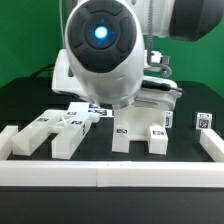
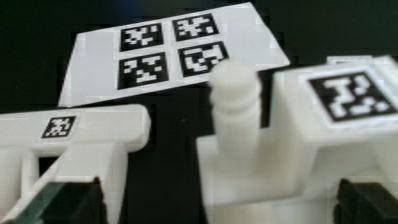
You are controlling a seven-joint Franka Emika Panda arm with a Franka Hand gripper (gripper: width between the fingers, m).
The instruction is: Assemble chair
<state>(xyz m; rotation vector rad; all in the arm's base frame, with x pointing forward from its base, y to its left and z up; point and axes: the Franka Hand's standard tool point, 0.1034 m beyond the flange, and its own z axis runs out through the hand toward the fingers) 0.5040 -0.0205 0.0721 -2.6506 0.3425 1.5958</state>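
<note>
Standing by the bench, I see the arm [image 1: 100,45] filling the upper middle of the exterior view. Its round casing with a blue light leans over the black table [image 1: 185,148] (a green backdrop hangs behind). The chair lies in loose white parts on that table.

A cluster of chair pieces [image 1: 58,130] sits at the exterior view's left, in the lower left of the frame. Several of them show square tags and they lie close together. A blocky piece [image 1: 138,137] with two short legs pointing toward the front stands in the lower centre, right under the arm's head. A small tagged block [image 1: 203,122] stands well apart from the cluster, at the exterior view's right. The white rail [image 1: 110,176] borders the table along the front and both sides.

The wrist view looks past the gripper [image 2: 214,205] onto two white parts standing side by side, the small-tag piece [image 2: 63,125] and the large-tag piece [image 2: 352,95]. An upright rounded peg [image 2: 237,90] rises just beside the larger tag. Beyond them the marker board [image 2: 169,50] lies flat on the table, showing four tags.

The dark fingers [image 2: 68,200] stand wide apart, released and clasping nothing, and the base of the large-tag piece lies between them. This close view is blurred, so I can only say that neither finger seems to touch that piece.
</note>
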